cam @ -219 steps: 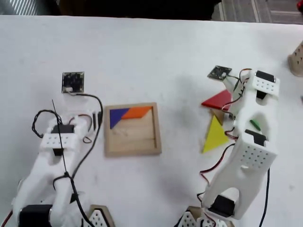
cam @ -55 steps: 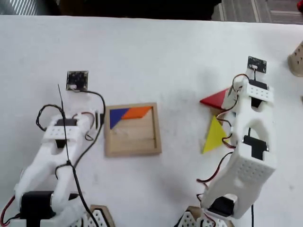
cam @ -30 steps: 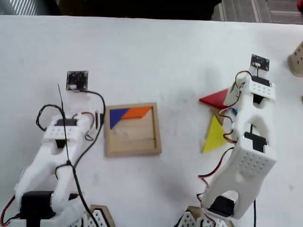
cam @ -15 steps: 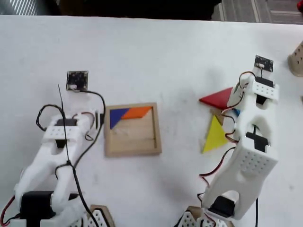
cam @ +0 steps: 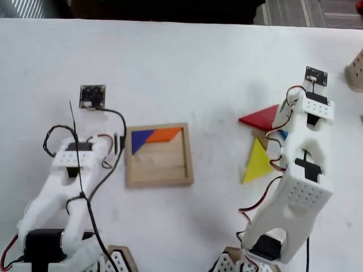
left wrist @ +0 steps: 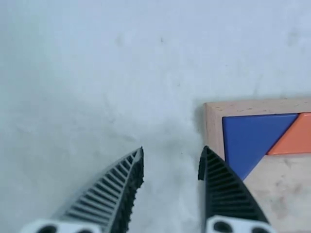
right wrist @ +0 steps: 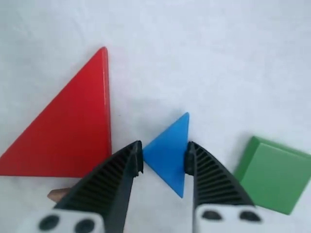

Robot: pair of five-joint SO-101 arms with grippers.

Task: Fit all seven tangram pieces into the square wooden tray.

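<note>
Directly between the jaws of the right pincer (right wrist: 163,154) lies the small blue triangle (right wrist: 170,145), flat on the counter (cam: 198,68). The jaws stand a little apart, just wide enough to straddle it. One finger (right wrist: 206,170) runs along the triangle's long edge and the other finger (right wrist: 121,170) meets the corner opposite. They look close to touching, but no firm clamp shows. The long edge lies roughly in line with the fingers, so closing would likely pinch edge against corner, and the piece could twist.

Just beside the corner-side finger is the red triangle (right wrist: 68,136), and near the other finger is the green square (right wrist: 272,174). Both are apart from the blue triangle. The yellow triangle (cam: 258,161) lies near this arm as well.

Well apart, on the left arm's side, the tray (cam: 190,156) holds a blue piece (cam: 140,139) and an orange piece (cam: 165,134) along its far edge, the rest bare wood. The left pincer (left wrist: 172,155) hangs empty with its jaws apart, just beside the tray's corner, so the right arm is much the nearer to the loose pieces.
</note>
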